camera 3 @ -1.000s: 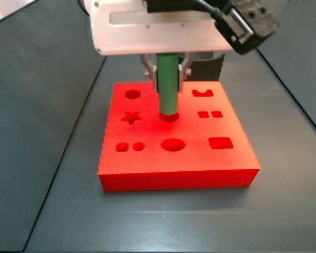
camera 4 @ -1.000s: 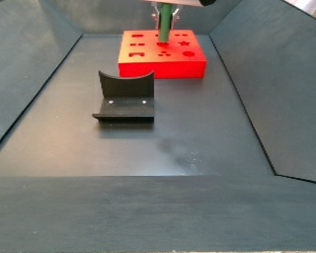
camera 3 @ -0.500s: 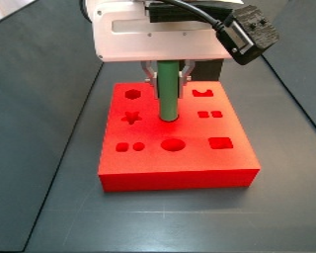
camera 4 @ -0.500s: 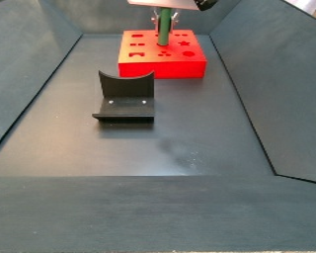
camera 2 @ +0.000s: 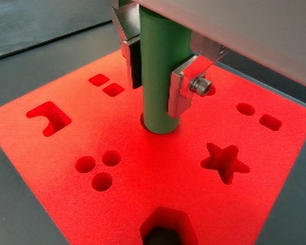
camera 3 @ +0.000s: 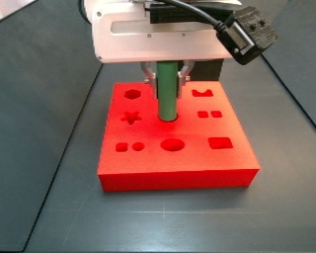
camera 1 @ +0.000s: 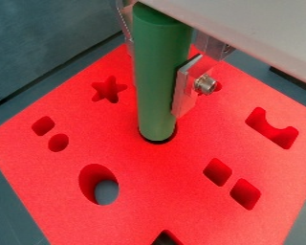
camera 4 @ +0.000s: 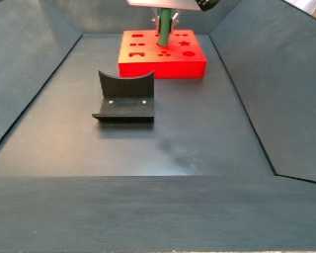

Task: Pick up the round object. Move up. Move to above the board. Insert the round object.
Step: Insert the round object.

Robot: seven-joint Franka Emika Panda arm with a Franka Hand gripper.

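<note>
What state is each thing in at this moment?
Peg: upright, lower end in the board's central round hole.
Gripper: above the board, shut on the peg.
Board: flat on the floor, other holes empty.
Fixture: on the floor, empty, apart from the board.

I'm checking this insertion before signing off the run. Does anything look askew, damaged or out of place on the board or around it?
Nothing stands out. The green peg stands upright with its lower end in a round hole at the middle of the red board, with the gripper around it above the board. The board looks undamaged, and the fixture stands apart on the floor.
</note>
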